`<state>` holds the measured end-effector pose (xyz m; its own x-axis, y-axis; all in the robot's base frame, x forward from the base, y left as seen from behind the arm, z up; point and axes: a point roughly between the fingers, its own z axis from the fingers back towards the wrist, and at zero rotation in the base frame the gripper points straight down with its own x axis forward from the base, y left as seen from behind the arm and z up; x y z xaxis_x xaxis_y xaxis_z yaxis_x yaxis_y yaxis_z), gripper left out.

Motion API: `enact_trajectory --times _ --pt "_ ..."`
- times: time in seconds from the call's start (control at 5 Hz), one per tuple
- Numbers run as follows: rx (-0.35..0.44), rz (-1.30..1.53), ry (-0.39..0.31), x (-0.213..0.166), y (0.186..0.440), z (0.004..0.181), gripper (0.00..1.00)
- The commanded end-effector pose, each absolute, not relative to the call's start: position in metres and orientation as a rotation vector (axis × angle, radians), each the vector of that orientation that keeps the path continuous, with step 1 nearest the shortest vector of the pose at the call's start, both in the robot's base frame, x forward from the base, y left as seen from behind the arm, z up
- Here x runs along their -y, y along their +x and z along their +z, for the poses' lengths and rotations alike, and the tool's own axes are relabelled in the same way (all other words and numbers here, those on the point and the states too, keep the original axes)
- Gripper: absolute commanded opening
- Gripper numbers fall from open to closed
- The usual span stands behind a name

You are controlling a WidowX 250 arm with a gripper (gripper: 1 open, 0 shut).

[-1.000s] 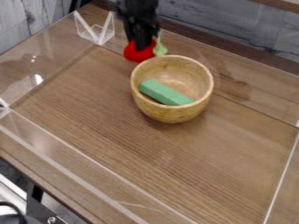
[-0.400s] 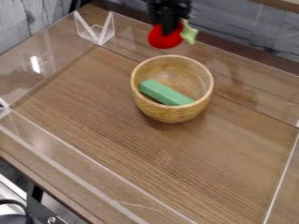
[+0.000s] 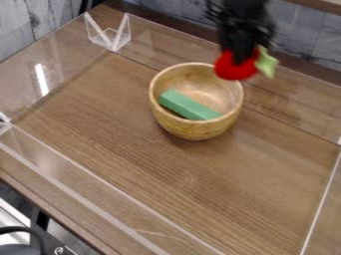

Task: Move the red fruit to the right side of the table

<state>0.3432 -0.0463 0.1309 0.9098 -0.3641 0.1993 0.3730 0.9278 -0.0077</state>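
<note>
The red fruit (image 3: 237, 68) is small, round and matte, with a green leaf bit sticking out on its right. It hangs in the air just above the far right rim of the wooden bowl (image 3: 197, 118). My black gripper (image 3: 240, 56) comes down from the top of the view and is shut on the red fruit from above. The brown wood-grain table (image 3: 147, 174) lies below.
A green block (image 3: 189, 106) lies inside the wooden bowl. Low clear acrylic walls (image 3: 47, 80) edge the table, with a clear bracket (image 3: 107, 32) at the far left corner.
My gripper has carried the red fruit to the right, from beyond the bowl's left side to above its far right rim. The bowl and green block have stayed put.
</note>
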Motion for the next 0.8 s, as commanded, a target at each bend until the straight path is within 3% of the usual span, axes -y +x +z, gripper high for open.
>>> enact_trajectory --times 0.0,0.2,0.6 --pt "0.243 -0.438 -0.065 0.082 0.327 0.134 0.00" --pt "0.215 -0.461 -0.083 0.104 0.325 0.111 0.00" --pt "0.180 -0.408 -0.109 0.103 0.325 0.065 0.00"
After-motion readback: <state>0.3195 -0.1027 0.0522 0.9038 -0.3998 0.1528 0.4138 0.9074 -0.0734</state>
